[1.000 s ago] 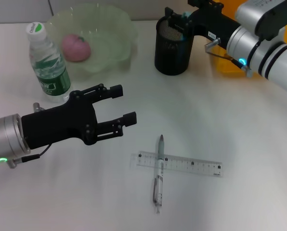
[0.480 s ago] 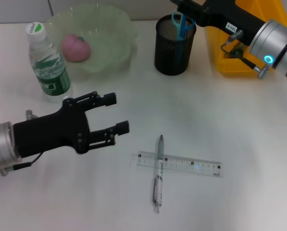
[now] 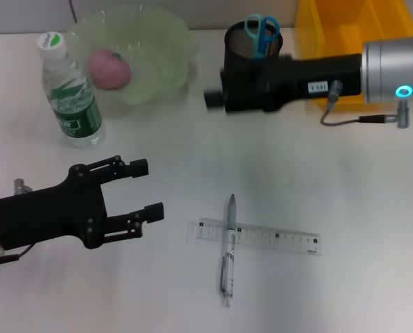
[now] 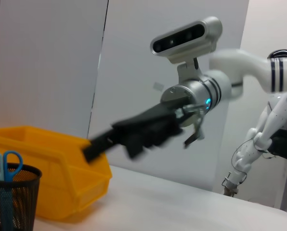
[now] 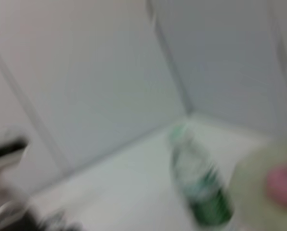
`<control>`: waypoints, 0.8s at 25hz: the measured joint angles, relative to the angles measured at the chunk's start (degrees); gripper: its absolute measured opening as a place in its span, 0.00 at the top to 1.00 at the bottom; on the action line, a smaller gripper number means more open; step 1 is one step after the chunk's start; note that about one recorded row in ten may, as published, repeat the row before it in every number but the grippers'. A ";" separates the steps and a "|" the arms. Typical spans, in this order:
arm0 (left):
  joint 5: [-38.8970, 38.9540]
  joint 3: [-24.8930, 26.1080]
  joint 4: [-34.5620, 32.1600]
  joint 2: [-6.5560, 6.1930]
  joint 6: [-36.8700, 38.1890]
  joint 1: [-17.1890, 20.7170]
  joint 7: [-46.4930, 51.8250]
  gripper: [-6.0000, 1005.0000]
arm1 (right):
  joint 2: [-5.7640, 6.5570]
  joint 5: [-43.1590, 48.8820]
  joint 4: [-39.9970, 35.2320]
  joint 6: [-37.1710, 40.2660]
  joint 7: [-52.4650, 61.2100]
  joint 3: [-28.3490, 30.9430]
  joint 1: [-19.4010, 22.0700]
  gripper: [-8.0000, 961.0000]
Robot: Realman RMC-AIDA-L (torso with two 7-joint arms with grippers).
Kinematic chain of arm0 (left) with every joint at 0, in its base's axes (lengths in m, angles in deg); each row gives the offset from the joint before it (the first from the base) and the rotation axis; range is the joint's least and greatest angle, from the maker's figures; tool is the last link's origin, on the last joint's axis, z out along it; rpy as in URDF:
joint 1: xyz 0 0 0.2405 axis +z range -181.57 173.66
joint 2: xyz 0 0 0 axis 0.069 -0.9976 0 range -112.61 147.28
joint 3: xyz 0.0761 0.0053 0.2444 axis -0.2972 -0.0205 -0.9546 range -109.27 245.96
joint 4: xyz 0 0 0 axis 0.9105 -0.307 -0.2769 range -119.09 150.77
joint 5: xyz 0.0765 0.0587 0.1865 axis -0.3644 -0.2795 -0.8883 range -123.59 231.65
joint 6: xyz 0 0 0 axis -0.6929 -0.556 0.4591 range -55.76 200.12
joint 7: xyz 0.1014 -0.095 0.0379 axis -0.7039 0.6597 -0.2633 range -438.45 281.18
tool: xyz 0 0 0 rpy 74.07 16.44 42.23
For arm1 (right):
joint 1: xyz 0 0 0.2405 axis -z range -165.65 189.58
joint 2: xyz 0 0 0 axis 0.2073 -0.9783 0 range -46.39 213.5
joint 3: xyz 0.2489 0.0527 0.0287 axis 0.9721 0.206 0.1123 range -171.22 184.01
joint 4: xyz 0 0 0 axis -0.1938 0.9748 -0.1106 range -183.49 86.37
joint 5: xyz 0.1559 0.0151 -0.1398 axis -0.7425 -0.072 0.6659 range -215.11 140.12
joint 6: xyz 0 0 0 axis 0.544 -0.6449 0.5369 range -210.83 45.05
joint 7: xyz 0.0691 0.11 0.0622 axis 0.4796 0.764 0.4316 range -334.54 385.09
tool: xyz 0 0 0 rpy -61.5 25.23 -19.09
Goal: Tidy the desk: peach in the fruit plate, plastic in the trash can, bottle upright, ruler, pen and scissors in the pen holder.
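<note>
In the head view most of the tidying looks done already. The peach (image 3: 109,68) lies in the fruit plate (image 3: 166,38) at the upper left of the frame. The bottle (image 3: 71,95) stands upright just beside that plate, on the table (image 3: 345,187). The scissors (image 3: 262,32) stand in the pen holder (image 3: 238,43) at the upper centre, with their blue handles up, so they need no more work.

What remains is in the lower centre: the pen (image 3: 228,251) lies across the ruler (image 3: 258,236), touching it. Because the pen is on top, I judge it should be lifted first, so the ruler is not dragged.

The left end effector (image 3: 141,189) is at the lower left, above the table, with its fingers spread open and nothing between them. It points toward the pen and ruler, but is still apart from them.

The right end effector (image 3: 214,98) reaches across the upper centre, in front of the pen holder; it is open. Behind it stands the yellow bin (image 3: 345,28), probably the trash can.
</note>
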 joint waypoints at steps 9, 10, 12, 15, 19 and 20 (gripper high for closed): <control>-0.03 0.23 -0.08 -1.02 0.56 0.63 0.08 0.23 | 0.47 29.23 -5.55 16.38 16.02 1.91 -11.21 0.26; -0.03 0.14 -0.14 -1.37 0.70 0.65 0.38 0.23 | 0.47 29.23 -5.55 16.38 16.02 1.91 -11.21 0.26; -0.03 0.07 -0.28 -1.85 1.22 0.77 0.52 0.23 | -0.36 32.79 -7.39 17.86 16.61 1.69 -11.78 0.26; -0.36 0.04 -0.44 -2.35 1.65 0.90 0.79 0.23 | -1.65 36.75 -10.27 20.43 16.82 1.58 -12.35 0.26; -1.07 0.00 -0.69 -3.10 1.79 0.99 1.65 0.23 | -3.09 40.77 -12.44 22.44 16.96 -2.68 -13.16 0.26; -1.12 -0.01 -0.70 -3.22 1.81 1.01 1.73 0.23 | -3.17 41.24 -12.45 22.46 16.99 -4.45 -13.31 0.26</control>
